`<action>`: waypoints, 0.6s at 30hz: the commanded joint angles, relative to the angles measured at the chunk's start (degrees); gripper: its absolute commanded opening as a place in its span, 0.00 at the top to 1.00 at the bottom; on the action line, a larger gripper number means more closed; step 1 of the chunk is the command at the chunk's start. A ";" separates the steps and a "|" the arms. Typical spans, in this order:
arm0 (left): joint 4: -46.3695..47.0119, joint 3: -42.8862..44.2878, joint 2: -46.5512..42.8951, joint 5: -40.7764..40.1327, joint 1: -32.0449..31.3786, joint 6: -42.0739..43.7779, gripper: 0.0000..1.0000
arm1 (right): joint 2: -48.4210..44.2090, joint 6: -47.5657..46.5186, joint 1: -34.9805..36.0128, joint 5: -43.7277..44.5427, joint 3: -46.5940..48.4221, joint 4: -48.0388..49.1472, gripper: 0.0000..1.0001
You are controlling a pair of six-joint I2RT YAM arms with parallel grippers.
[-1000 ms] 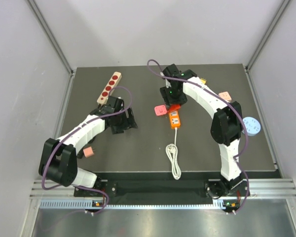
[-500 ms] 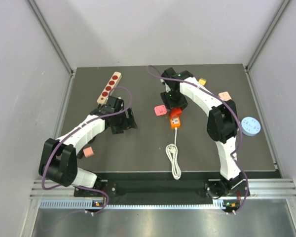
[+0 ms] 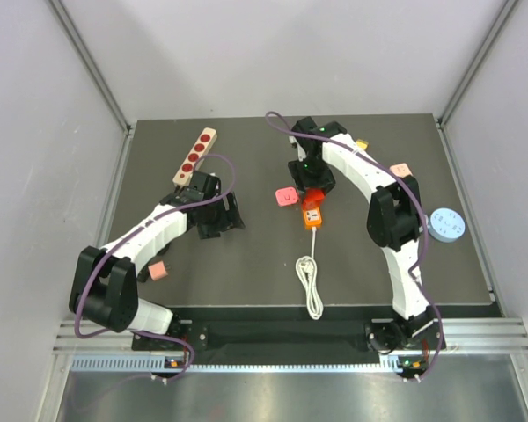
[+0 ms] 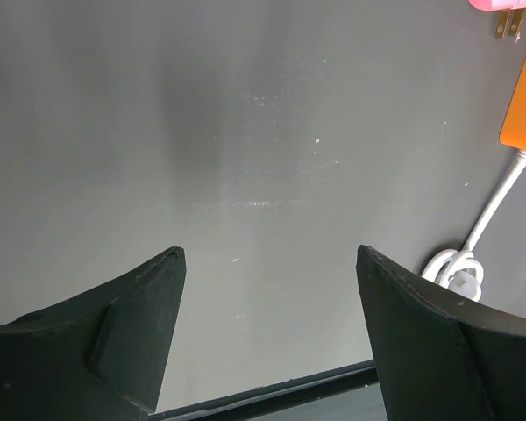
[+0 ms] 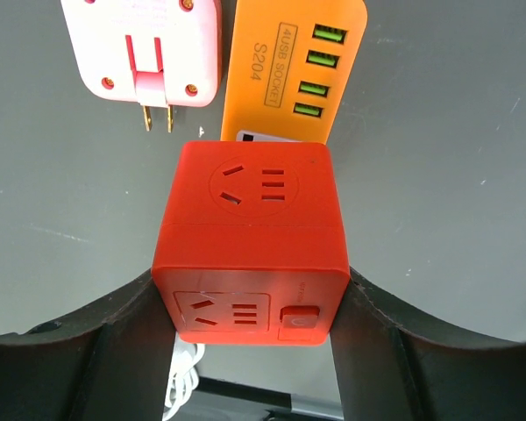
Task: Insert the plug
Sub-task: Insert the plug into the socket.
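Observation:
The plug [image 5: 250, 237], a bright red cube with sockets on its faces, sits between the fingers of my right gripper [image 5: 252, 281], which is shut on its two sides. It hangs over the far end of the orange power strip [image 5: 294, 70], hiding the part of the strip below it. From the top view the plug [image 3: 313, 195] sits at the far end of the power strip [image 3: 312, 217] under my right gripper [image 3: 311, 186]. My left gripper [image 4: 267, 254] is open over bare table, nothing between its fingers, left of centre [image 3: 229, 215].
A pink adapter [image 5: 145, 53] lies prongs-out just left of the strip. The strip's white cord [image 3: 311, 286] coils toward the near edge. A wooden socket bar [image 3: 194, 156], small pink blocks [image 3: 158, 270] [image 3: 401, 170], a yellow piece [image 3: 362, 144] and a blue disc [image 3: 447, 224] lie around.
The right arm's elbow has swung a little to the left and the wrist with the plug has shifted slightly over the strip's far end. The left arm has not moved.

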 commanded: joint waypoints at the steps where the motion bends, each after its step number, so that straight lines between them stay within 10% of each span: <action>1: 0.13 1.46 -0.64 0.13 0.43 0.59 0.17 | 2.15 0.20 -0.82 0.69 1.29 2.01 1.00; 18: -0.31 1.28 -2.04 -0.74 0.60 0.41 0.17 | 0.30 4.33 -0.64 2.54 -9.43 8.69 1.00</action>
